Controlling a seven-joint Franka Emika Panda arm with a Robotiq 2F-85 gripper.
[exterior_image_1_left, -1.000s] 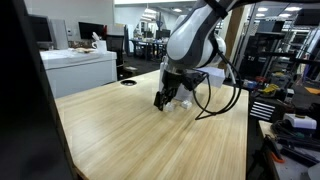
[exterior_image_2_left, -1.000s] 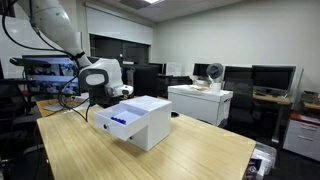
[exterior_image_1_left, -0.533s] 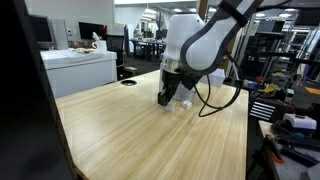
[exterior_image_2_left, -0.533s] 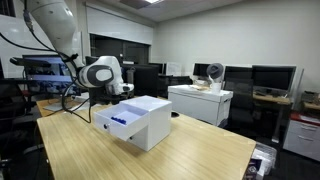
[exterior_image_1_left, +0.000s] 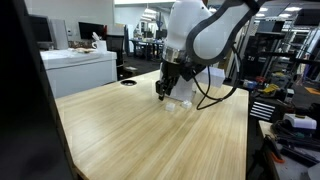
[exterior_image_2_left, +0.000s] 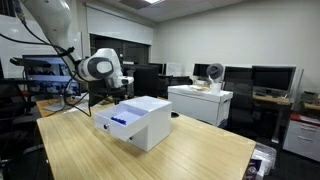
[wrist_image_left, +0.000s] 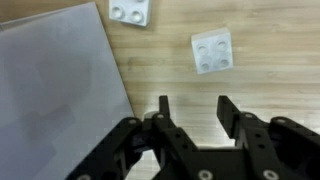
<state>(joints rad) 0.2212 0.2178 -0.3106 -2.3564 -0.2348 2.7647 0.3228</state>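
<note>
My gripper (wrist_image_left: 194, 103) hangs open over the bare wooden table (wrist_image_left: 260, 70), and nothing lies between its black fingers (wrist_image_left: 227, 112). In the wrist view a small white square block (wrist_image_left: 212, 50) with round dimples lies just ahead of the fingertips. A second white block (wrist_image_left: 130, 11) lies further off at the top edge. In an exterior view the gripper (exterior_image_1_left: 162, 93) points down just above the tabletop, close to a small white piece (exterior_image_1_left: 180, 103). A large white box (wrist_image_left: 55, 90) stands right beside the gripper.
The white box (exterior_image_2_left: 140, 120) with small blue pieces in its open drawer stands mid-table and hides the gripper's tips in that exterior view. Black cables (exterior_image_1_left: 215, 95) loop from the arm. A round grommet hole (exterior_image_1_left: 127, 83) sits near the far table edge. Desks and monitors (exterior_image_2_left: 270, 78) surround the table.
The arm has risen a little off the table and its wrist has turned. The white blocks and the box lie where they were.
</note>
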